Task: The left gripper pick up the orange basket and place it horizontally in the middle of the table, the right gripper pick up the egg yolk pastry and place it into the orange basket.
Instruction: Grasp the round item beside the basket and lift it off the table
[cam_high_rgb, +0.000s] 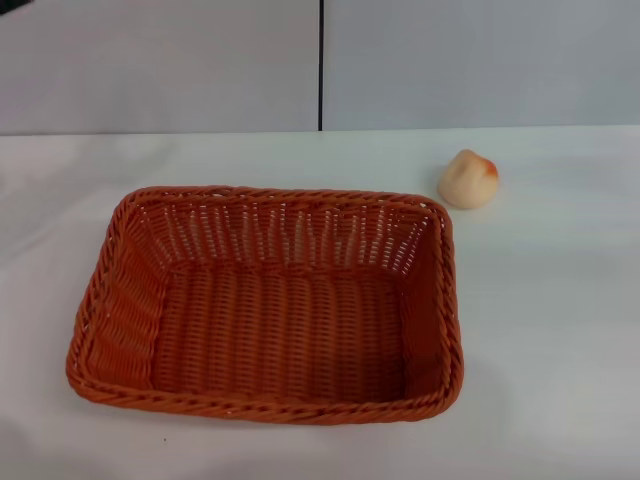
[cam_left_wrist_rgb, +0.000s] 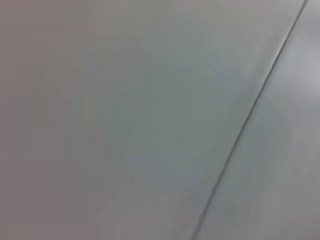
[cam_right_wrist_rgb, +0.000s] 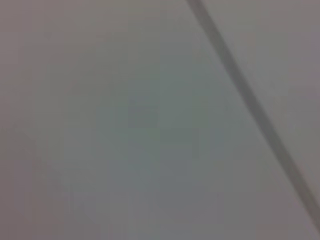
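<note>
grey panelled wall (cam_high_rgb: 160, 60) runs behind my white table (cam_high_rgb: 560, 330), with a dark seam between two panels. on the table i see the basket (cam_high_rgb: 265, 305), orange and woven, lying flat with its long side across my view, near the middle and slightly left. its inside holds nothing; i see only the woven floor and openwork sides. the pastry (cam_high_rgb: 468, 179) sits on the table just beyond the basket's far right corner, apart from the rim, red patch up. both wrist views give me only blurred grey panel and a seam, so neither gripper is in sight and i cannot tell how their jaws stand.
</note>
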